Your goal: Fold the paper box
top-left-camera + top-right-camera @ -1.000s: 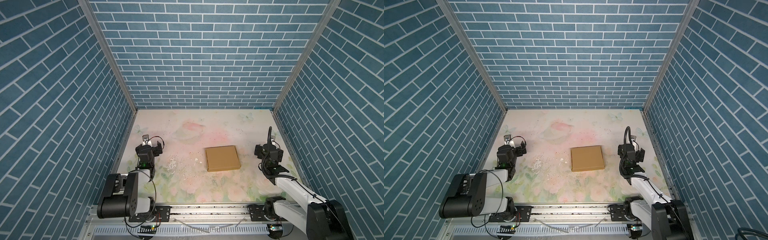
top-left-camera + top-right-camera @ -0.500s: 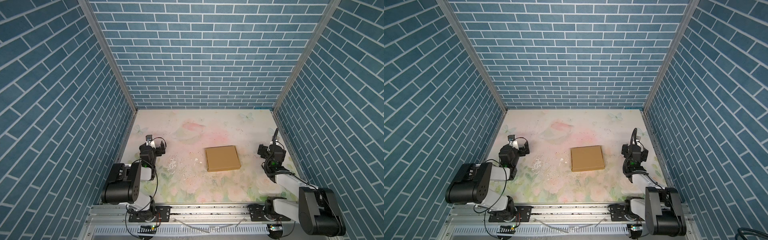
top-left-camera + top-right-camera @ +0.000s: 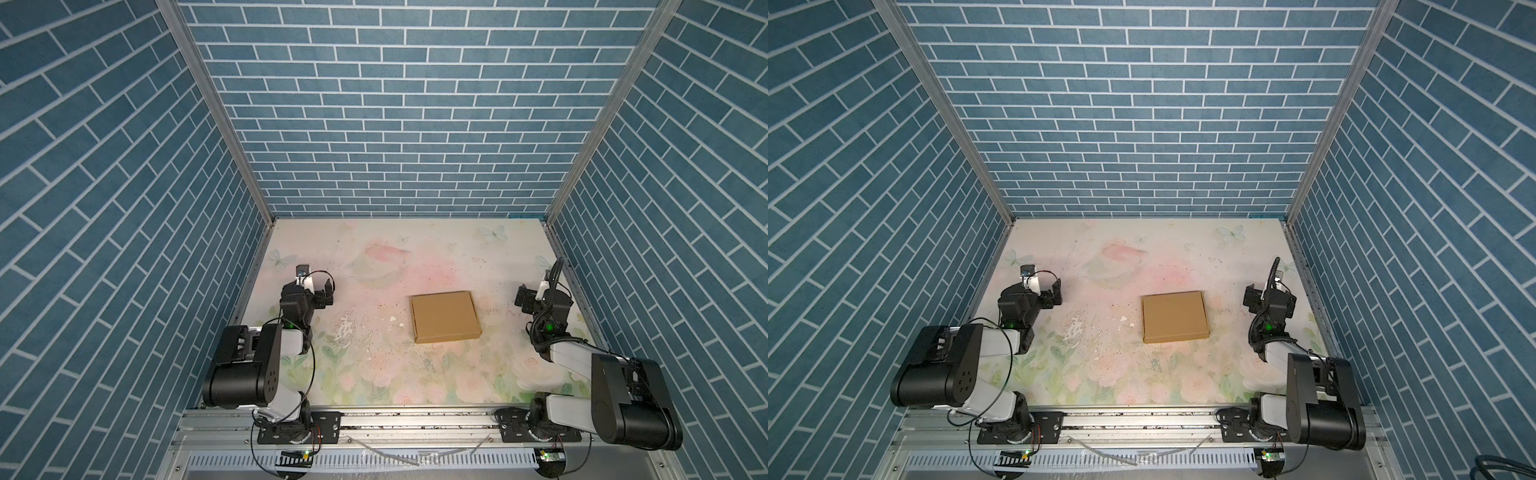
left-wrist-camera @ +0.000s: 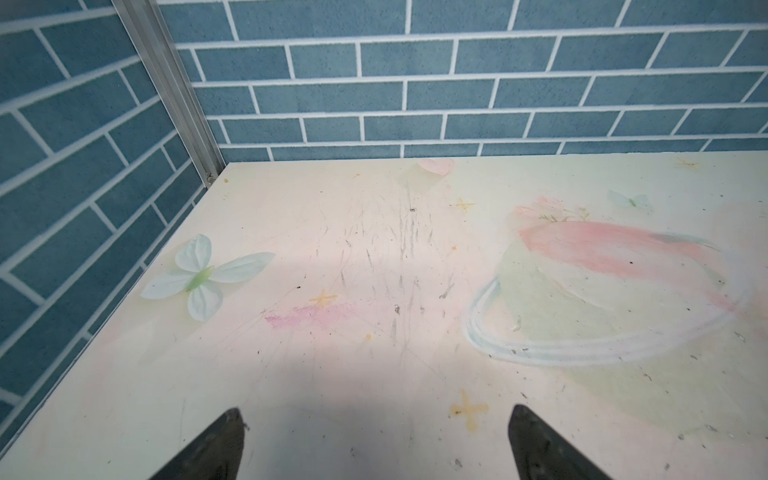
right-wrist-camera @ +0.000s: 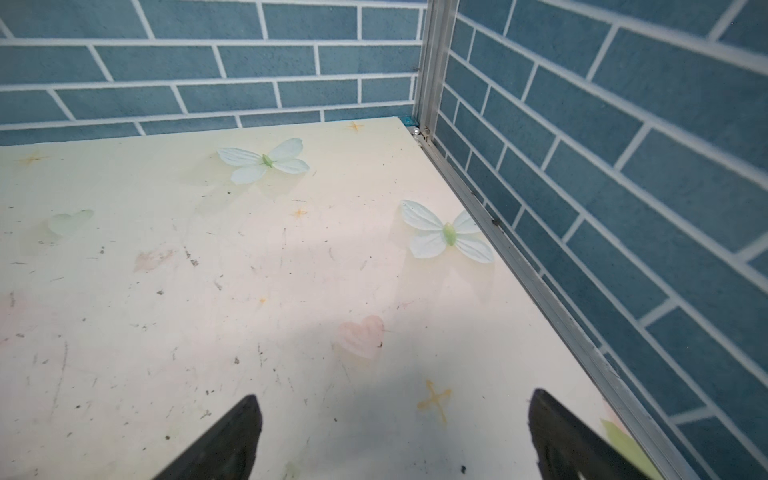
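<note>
Brown cardboard marks the paper box [image 3: 445, 316], which lies flat and closed on the pale flowered surface [image 3: 374, 257], a little right of centre in both top views and turned slightly off square to the front rail [image 3: 415, 419]. All four of its edges are free, with bare surface on every side; a few white flecks lie just off its left edge.

In its wrist view the left tool [image 4: 376, 415] is spread wide and grasps nothing, its two dark fingertips [image 4: 224, 440] showing at the bottom of the frame over bare surface. In a top view it sits at the left of the frame, close to the left brick wall [image 3: 145, 249] and well apart from the box.

The right tool [image 5: 394, 399] is likewise spread wide with nothing between its fingers. In its wrist view the metal strip [image 5: 540, 291] along the side wall runs down the right of the frame, near one finger. In both top views this tool is apart from the box's right edge, nearer to it than the left tool is.

A broad open stretch of surface runs from the box to the back wall [image 3: 395, 124].
</note>
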Tool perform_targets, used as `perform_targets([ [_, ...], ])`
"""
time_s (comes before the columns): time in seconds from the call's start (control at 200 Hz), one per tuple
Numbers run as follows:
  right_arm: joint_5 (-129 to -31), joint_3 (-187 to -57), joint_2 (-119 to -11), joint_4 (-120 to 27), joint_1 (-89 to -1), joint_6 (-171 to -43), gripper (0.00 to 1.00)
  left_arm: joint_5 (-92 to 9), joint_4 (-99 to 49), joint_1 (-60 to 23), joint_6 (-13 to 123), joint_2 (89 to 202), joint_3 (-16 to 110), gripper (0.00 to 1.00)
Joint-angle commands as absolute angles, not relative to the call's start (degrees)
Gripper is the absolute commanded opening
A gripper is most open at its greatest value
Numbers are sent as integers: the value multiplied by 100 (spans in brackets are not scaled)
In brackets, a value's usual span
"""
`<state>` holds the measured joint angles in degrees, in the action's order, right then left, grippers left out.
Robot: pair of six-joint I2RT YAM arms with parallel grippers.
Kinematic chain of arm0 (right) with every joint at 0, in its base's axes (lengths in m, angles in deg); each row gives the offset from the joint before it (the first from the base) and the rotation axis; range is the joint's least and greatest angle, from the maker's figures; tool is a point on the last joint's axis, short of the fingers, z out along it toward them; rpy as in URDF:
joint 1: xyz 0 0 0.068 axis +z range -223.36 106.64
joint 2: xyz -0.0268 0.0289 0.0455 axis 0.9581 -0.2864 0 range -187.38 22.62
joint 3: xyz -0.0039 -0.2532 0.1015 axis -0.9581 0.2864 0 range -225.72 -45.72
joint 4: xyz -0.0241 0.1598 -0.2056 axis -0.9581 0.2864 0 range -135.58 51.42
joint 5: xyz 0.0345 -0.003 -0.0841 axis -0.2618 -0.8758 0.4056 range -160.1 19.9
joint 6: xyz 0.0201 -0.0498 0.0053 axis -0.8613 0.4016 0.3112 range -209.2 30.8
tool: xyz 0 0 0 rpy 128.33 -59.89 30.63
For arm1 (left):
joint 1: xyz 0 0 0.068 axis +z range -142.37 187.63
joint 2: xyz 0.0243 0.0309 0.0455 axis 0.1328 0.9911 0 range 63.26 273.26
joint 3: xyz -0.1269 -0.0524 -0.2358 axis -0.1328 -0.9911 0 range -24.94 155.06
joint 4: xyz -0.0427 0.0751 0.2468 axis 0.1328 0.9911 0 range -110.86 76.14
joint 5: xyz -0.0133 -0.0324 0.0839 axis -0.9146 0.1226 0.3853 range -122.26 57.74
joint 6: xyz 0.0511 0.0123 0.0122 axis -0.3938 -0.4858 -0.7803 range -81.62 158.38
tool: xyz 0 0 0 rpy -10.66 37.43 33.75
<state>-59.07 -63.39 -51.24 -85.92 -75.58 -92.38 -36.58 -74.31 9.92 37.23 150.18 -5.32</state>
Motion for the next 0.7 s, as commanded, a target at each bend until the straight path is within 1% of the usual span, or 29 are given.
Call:
perform_targets([
  [0.0,-6682,-6411,-4985,-8619,-7581,-9301,99,-3753,-7325,1009,3635,15055,-443,100],
  [0.05,-6877,-6461,-5050,-8605,-7575,-9271,99,-3753,-7325,1007,3635,15063,-444,100],
  [0.145,-6538,-6427,-5315,-9008,-7588,-9346,99,-3752,-7325,1009,3635,15058,-443,100],
  [0.255,-6620,-6513,-5615,-9284,-7583,-9289,99,-3751,-7325,1009,3634,15058,-443,100],
  [0.46,-6704,-6531,-6552,-10095,-7582,-9310,99,-3770,-7312,1009,3635,15063,-437,100],
  [0.51,-6675,-6620,-6485,-9819,-7584,-9310,99,-3783,-7316,1009,3628,15061,-440,100],
  [0.57,-6708,-6634,-6548,-9886,-7582,-9307,99,-3794,-7316,1005,3624,15063,-430,100],
  [0.695,-6761,-6812,-6558,-9530,-7582,-9275,99,-3796,-7307,1009,3624,15068,-436,100],
])
